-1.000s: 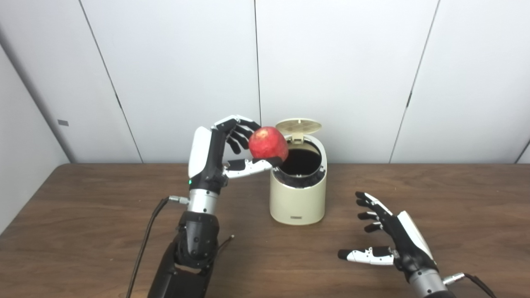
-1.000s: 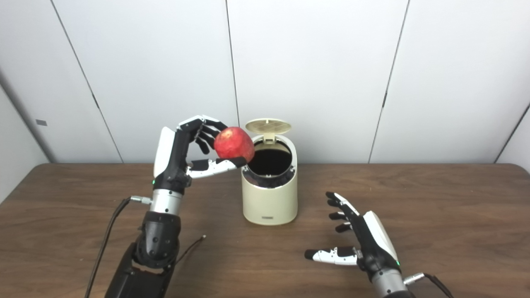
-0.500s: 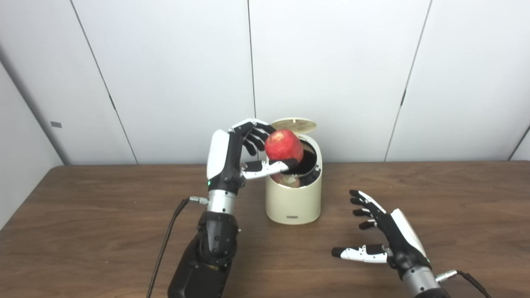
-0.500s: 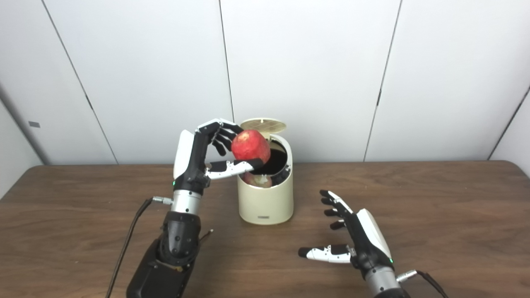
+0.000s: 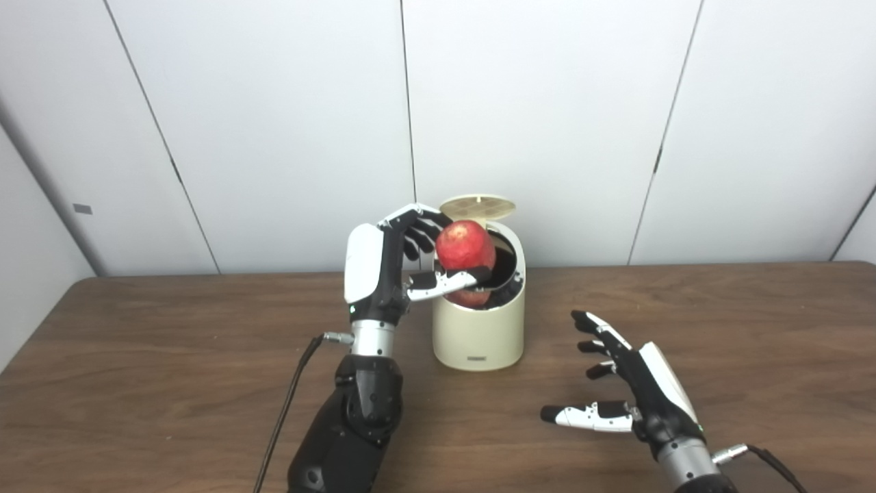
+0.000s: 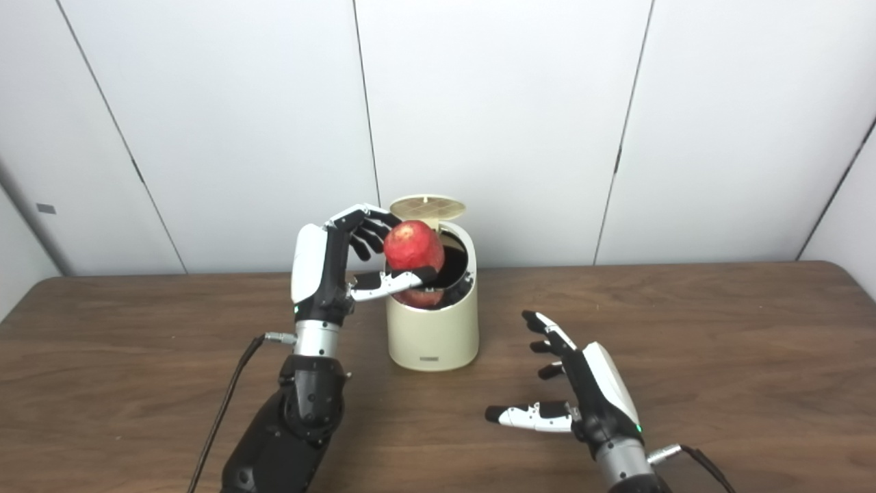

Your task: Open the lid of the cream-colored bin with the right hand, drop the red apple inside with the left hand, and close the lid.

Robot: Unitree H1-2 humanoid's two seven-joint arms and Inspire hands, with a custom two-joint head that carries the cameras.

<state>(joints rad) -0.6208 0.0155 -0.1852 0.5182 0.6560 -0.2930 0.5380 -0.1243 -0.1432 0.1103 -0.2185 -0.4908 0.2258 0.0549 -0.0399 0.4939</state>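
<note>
Since a second ago the left hand has carried the red apple from beside the bin's rim to right over its open mouth, and it still grips the fruit between its dark fingers above and the white thumb underneath. From the palm, the apple sits at about 3 o'clock. A reddish reflection of it shows on the shiny inner rim just below.

One cream-colored bin stands on the surface, a smooth rounded cylinder with a dark interior. Its round lid is tipped up at the back, at 12 o'clock from the opening, its underside ribbed in a grid.

At roughly 4 o'clock from the bin, well apart from it, the right hand hovers low over the surface, holding nothing, fingers spread and thumb pointing toward 9 o'clock.

One apple, one bin, two hands. Both hands are glossy black with white shell panels and metal wrists; the surface is dark brown wood grain, and pale flat panels form the wall behind.
</note>
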